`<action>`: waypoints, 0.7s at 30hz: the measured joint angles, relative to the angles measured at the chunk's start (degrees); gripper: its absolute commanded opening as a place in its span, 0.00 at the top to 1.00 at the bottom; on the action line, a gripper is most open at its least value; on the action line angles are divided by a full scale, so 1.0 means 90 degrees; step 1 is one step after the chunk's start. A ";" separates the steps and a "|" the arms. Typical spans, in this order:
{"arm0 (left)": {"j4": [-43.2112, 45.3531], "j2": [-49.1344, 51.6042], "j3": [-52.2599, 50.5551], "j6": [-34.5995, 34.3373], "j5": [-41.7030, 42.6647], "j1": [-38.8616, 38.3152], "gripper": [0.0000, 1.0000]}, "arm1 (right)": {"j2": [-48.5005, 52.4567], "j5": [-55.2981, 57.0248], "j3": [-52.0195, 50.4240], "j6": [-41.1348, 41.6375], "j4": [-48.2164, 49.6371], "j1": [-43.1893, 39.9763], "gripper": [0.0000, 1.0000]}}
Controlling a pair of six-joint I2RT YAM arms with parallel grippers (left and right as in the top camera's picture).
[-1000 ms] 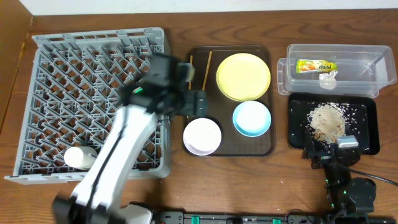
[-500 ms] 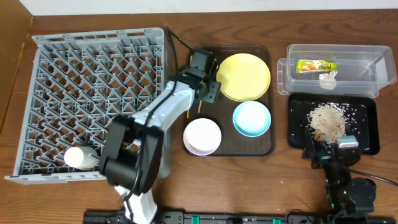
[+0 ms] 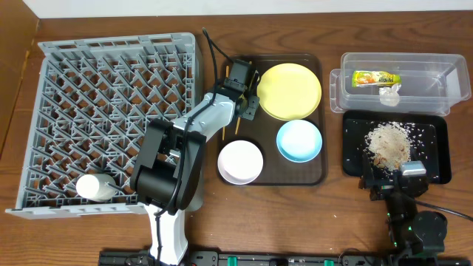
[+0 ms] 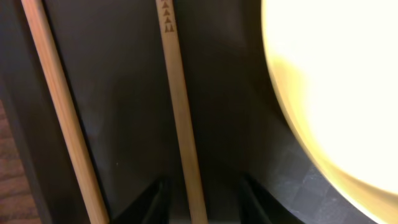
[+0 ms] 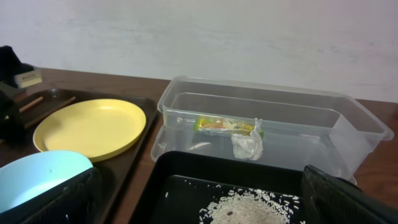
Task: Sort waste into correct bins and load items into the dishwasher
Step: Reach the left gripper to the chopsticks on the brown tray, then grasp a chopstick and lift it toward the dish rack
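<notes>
1. Rack. The dishwasher (image 3: pixel 111 118) fills the left of the overhead frame. The white cup (image 3: pixel 92 186) lies in its lower-left corner, in the same spot as one second ago.

2. Left arm. One second ago the left claw (image 4: pixel 202 208) was at the rack's right edge. Half a second ago it reached the upper left of the brown serving tray (image 3: pixel 319 176), and it has barely shifted since. In the left wrist view its fingers stand apart on either side of one of the chopsticks (image 4: pixel 180 124), not yet closed on it. The second stick lies to the left, apart from the first. We judge that the approach is finished and a chopstick pick-up is the step in hand.

3. Tray contents. The yellow plate (image 3: pixel 290 90), white bowl (image 3: pixel 240 161) and blue bowl (image 3: pixel 299 140) are unmoved on the serving tray and not yet loaded.

4. Bins. The wrapper (image 3: pixel 375 77) and paper scrap (image 3: pixel 389 91) lie in the clear tub (image 3: pixel 443 74). The rice (image 3: pixel 389 144) lies in the black tray (image 3: pixel 436 171). We judge the waste sorting complete.

5. Right arm. The right claw (image 5: pixel 199 198) is unchanged at the lower right of the table, fingers wide apart and holding nothing.

6. Markings. The straddled chopstick carries a short column of small triangular stamps near its top. The wrapper print is too small to read.
</notes>
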 measured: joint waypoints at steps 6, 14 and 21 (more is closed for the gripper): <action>-0.0080 0.0007 0.0019 -0.0041 0.0136 0.0000 0.92 | 0.0000 0.0000 0.0000 0.0000 -0.0002 0.0000 0.01; -0.0544 -0.0102 0.0053 -0.0471 0.0663 0.0148 0.92 | -0.0002 0.0000 0.0000 0.0000 -0.0002 0.0000 0.01; -0.1219 -0.1163 -0.0119 -0.0646 0.0746 0.0321 0.92 | -0.0002 0.0000 0.0000 0.0000 -0.0002 0.0000 0.01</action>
